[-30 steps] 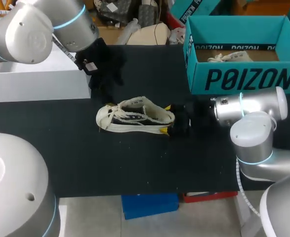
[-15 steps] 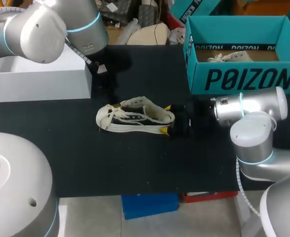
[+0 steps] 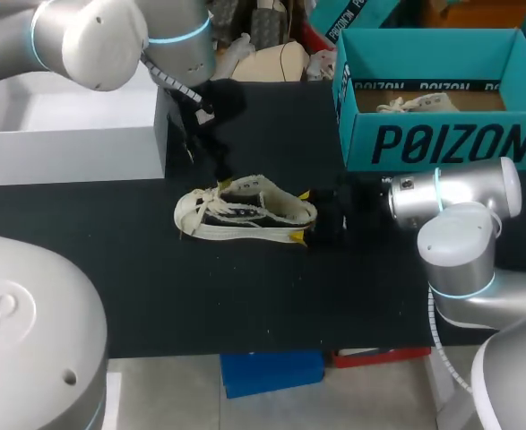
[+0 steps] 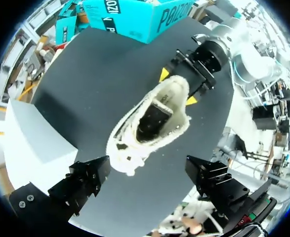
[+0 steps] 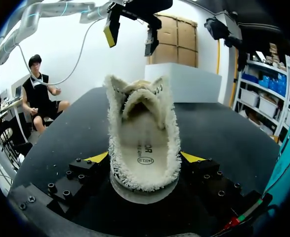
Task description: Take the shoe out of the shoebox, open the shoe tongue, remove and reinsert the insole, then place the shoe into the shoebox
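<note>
Head view, working outward from the robot: the right gripper (image 3: pixel 300 215) is clamping the heel of the shoe (image 3: pixel 245 210), one yellow tip on each side. It is holding the shoe at the middle of the black table (image 3: pixel 245 305), toe pointing to 9 o'clock. Over the last second the left arm has been turning its gripper almost on the spot. The left gripper (image 4: pixel 147 167) is now hanging above the shoe's laced end, fingers spread wide with nothing between them. That is suggesting the tongue-opening step is about to begin. Right wrist view is showing the insole (image 5: pixel 144 150) seated inside, which the head view is hiding. Farthest, at 1 o'clock from the shoe, the teal shoebox (image 3: pixel 442 143) is standing open, holding a second shoe (image 3: pixel 415 103).
</note>
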You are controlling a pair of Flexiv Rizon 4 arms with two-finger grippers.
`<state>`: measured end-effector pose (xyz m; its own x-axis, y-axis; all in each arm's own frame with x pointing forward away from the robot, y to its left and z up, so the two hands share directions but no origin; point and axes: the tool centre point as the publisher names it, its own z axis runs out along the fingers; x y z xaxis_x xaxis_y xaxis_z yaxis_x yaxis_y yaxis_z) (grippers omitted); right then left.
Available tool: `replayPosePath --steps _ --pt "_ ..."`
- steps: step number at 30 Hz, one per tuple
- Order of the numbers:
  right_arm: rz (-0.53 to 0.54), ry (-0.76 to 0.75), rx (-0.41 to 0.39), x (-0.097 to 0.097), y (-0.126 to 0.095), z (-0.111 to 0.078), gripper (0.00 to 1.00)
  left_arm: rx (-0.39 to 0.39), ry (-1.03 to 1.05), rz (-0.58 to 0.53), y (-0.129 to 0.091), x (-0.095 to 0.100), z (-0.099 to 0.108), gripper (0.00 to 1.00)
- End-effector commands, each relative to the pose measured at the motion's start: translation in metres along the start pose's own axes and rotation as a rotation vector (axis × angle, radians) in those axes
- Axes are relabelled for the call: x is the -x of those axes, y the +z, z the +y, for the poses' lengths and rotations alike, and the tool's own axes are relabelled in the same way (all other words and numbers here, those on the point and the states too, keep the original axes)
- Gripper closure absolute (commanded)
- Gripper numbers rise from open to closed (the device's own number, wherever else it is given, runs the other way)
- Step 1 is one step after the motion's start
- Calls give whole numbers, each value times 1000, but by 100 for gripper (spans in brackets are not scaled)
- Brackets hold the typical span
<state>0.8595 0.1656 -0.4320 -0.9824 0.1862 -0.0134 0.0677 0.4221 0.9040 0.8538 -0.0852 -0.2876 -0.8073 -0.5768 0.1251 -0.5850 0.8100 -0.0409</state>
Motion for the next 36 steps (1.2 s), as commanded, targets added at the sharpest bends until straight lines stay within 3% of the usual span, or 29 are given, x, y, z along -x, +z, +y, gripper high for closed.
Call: replayPosePath --steps 1,5,18,28,36 --pt "-3 1 -1 0 3 -1 100 236 -496 -4 0 -1 -6 0" --pt "-3 1 -1 0 3 -1 100 203 -711 -113 5 -7 -9 0" --pt "-3 1 -1 0 3 -1 100 0 -864 -140 7 -11 -12 0" --pt "-3 1 -1 0 3 -1 100 -68 -785 -231 12 -29 -27 0" --pt "-3 1 -1 0 3 -1 100 -37 -774 -271 20 -32 -40 0"
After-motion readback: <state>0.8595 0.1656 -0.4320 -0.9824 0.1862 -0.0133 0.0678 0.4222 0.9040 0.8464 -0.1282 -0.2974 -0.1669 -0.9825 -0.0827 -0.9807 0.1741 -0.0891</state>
